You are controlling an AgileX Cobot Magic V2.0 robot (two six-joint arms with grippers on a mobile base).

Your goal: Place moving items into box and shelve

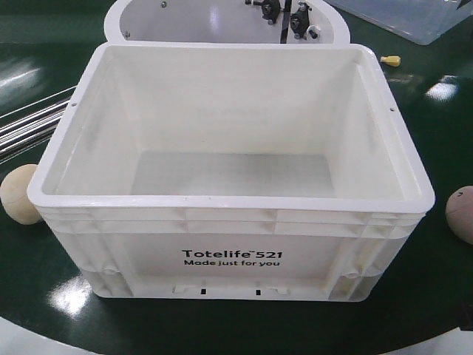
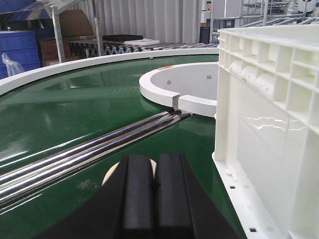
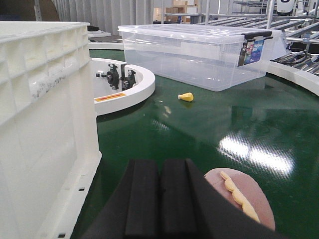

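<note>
The white box [image 1: 229,251], printed "Totelife 521", stands open and holds nothing on the green turntable. A pale beige lump [image 1: 18,194] lies at its left side, a pinkish-brown lump [image 1: 460,213] at its right. In the left wrist view my left gripper [image 2: 153,162] is shut, nothing between its pads, with the beige lump [image 2: 110,175] just beyond and partly hidden behind the fingers; the box wall [image 2: 269,129] is on its right. My right gripper [image 3: 159,167] is shut and holds nothing; the pink lump [image 3: 244,196], with a yellow ridge, lies right of it, and the box wall [image 3: 45,114] stands to the left.
Steel rails [image 2: 89,149] cross the green surface left of the box. A white central hub [image 1: 222,18] with black bearings sits behind it. A clear plastic tub [image 3: 194,55] stands at the back right, with a small yellow piece [image 3: 186,97] in front of it. Blue bins [image 2: 17,47] stand beyond the turntable.
</note>
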